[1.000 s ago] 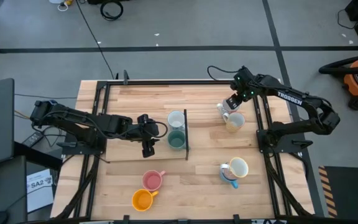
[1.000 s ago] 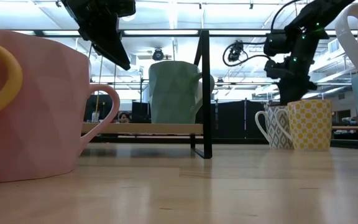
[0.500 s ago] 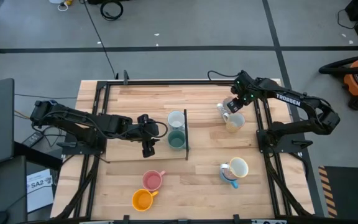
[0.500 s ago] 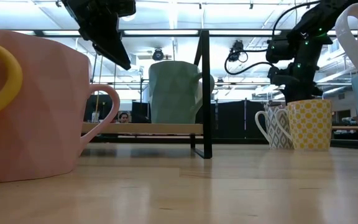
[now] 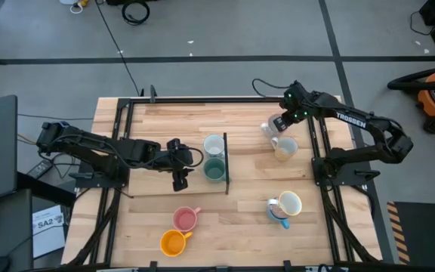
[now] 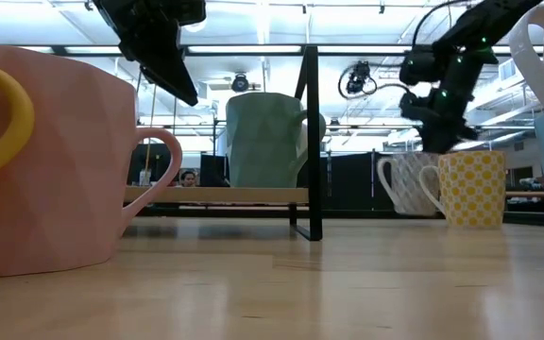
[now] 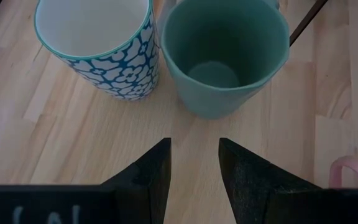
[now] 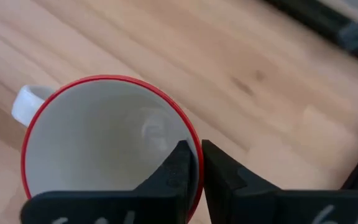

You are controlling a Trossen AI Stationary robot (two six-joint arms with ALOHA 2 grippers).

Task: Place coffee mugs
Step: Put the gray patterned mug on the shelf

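My right gripper [image 5: 280,123] [image 8: 197,165] is shut on a grey-patterned mug with a red rim [image 5: 269,129] [image 6: 402,184] at the table's far right, just left of a yellow-dotted mug [image 5: 284,149]. My left gripper [image 5: 180,163] [image 7: 194,165] is open and empty, hovering beside a teal-green mug [image 7: 225,56] and a blue-flowered white mug [image 7: 95,43]. Both stand on a raised wooden shelf [image 6: 215,195] by a black frame [image 5: 226,162]. A pink mug [image 5: 185,219] and an orange mug [image 5: 172,242] stand near the front, and a cream mug sits in a blue one [image 5: 285,204]. My right gripper holds the mug's red rim [image 8: 194,146] on the side away from the handle [image 8: 25,99], one finger inside the mug and one outside. The fingers come from above, pointing down. The mug stays about upright; whether its base is off the table, I cannot tell.
The black frame's upright post [image 6: 310,142] stands between the shelf and the right half of the table. Black rails [image 5: 319,143] run along both table sides. Bare wood lies between the frame and the right-hand mugs.
My right gripper has drawn the grey-patterned mug a little toward the table's left and far side, away from the yellow-dotted mug that it stood against. The yellow-dotted mug has stayed in place.
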